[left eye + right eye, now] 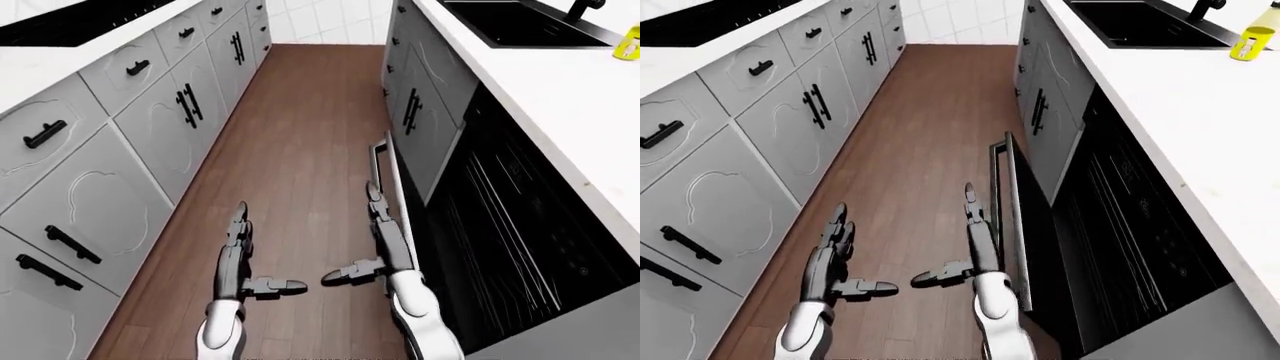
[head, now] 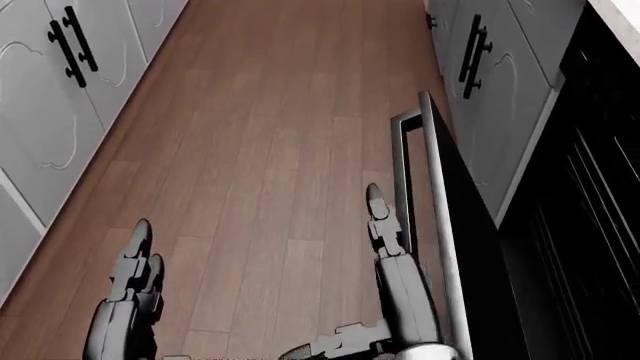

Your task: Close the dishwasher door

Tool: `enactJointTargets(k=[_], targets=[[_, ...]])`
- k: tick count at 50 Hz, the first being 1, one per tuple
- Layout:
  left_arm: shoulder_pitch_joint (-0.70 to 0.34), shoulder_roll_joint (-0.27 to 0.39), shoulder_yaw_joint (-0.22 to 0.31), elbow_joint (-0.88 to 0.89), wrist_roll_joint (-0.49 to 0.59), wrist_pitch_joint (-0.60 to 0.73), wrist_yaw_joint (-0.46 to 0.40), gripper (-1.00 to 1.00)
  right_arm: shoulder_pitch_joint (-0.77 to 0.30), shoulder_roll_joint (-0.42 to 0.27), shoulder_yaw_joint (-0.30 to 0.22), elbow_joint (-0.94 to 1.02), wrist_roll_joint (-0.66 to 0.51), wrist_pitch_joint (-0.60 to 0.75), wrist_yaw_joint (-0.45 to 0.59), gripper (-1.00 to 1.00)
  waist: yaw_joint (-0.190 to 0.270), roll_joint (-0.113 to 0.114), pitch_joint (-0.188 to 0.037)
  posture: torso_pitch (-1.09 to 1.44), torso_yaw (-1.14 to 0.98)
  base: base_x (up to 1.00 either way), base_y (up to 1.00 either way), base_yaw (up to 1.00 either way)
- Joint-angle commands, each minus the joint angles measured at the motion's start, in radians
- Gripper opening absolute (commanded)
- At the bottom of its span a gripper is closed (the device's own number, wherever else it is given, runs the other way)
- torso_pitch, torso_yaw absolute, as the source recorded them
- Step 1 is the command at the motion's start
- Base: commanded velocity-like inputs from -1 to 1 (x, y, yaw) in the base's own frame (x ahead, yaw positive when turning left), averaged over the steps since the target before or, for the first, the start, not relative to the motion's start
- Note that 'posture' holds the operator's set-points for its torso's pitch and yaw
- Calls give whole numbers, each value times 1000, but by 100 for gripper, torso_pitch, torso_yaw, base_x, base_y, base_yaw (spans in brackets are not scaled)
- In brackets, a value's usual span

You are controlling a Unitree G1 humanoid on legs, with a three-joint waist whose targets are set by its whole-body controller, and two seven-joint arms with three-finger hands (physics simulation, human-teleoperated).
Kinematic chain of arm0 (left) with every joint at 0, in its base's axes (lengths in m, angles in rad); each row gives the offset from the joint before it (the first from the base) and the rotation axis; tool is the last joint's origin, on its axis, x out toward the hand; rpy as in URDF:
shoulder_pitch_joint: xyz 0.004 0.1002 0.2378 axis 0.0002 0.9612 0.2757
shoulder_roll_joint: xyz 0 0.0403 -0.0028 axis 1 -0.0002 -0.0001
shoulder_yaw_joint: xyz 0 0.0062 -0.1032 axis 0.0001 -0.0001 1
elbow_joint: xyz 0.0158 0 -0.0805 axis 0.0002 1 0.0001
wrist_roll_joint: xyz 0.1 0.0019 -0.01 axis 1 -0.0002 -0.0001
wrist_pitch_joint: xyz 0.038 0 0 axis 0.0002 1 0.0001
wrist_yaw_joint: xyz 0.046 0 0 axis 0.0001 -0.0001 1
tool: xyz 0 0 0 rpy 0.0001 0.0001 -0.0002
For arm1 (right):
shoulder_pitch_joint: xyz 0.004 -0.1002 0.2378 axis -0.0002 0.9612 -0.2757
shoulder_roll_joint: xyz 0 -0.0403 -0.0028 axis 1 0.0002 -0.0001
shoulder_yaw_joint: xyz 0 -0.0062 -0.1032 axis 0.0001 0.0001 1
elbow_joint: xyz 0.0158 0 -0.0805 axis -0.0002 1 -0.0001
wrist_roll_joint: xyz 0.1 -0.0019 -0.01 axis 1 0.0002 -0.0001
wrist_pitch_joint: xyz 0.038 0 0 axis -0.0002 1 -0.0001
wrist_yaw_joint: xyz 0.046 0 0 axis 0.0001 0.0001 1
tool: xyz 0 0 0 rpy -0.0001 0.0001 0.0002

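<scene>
Left-eye view: wood floor (image 1: 300, 135) aisle between grey cabinets (image 1: 120, 150); white counter (image 1: 590, 120) with black sink (image 1: 510, 22), right. Head view: dishwasher door (image 2: 440, 225) partly open, right; my right hand (image 2: 385, 247) just left of its handle bar, fingers spread, holding nothing; left hand (image 2: 130, 277) open too. Door's lower end cut off. Right-eye view: dishwasher interior too dark to read.

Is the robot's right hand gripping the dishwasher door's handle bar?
No. In the right-eye view the right hand is open, fingers straight, just left of the handle bar of the dishwasher door, not wrapped around it.
</scene>
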Motion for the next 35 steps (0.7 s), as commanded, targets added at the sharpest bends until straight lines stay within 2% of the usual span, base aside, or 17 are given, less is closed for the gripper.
enactJointTargets(k=[1, 4, 8, 9, 13, 16, 19, 22, 23, 27, 35], targets=[[-14, 2, 2, -46, -6, -27, 0, 100, -34, 11, 6, 9, -13, -54, -10, 100, 1, 1, -16, 0, 0, 0, 0, 0], [-13, 3, 2, -49, -6, -28, 0, 100, -64, 27, 10, 85, -18, -87, -10, 100, -1, 4, -18, 0, 0, 0, 0, 0], [-13, 3, 2, -44, -1, -37, 2, 100, -117, 43, -11, 210, -2, -137, -4, 100, -1, 6, -22, 0, 0, 0, 0, 0], [-14, 3, 3, -44, -3, -36, 2, 100, -138, 47, -21, 293, 9, -191, -7, 100, 0, 6, -22, 0, 0, 0, 0, 0], [-13, 3, 2, -42, -1, -40, 2, 100, -202, 59, -48, 424, 20, -239, -6, 100, -1, 9, -26, 0, 0, 0, 0, 0], [-14, 4, 5, -42, -5, -38, 0, 100, -266, 60, -83, 596, 39, -328, -18, 100, -1, 11, -28, 0, 0, 0, 0, 0], [-14, 4, 7, -44, -10, -36, -1, 100, -355, 53, -129, 841, 69, -459, -31, 100, -2, 12, -32, 0, 0, 0, 0, 0], [-15, 3, 10, -50, -18, -27, -3, 100, -511, 36, -199, 1265, 120, -679, -35, 100, -3, 15, -36, 0, 0, 0, 0, 0], [-15, 4, 10, -51, -18, -26, -3, 100, -541, 33, -215, 1353, 132, -723, -28, 100, -4, 16, -38, 0, 0, 0, 0, 0], [-15, 4, 10, -54, -20, -22, -3, 100, -563, 28, -263, 1487, 151, -750, 8, 100, 0, 14, -42, 0, 0, 0, 0, 0], [-11, 3, 8, -66, -18, -12, -1, 100, -518, 22, -343, 1535, 151, -711, 71, 100, 5, 5, -39, 0, 0, 0, 0, 0]])
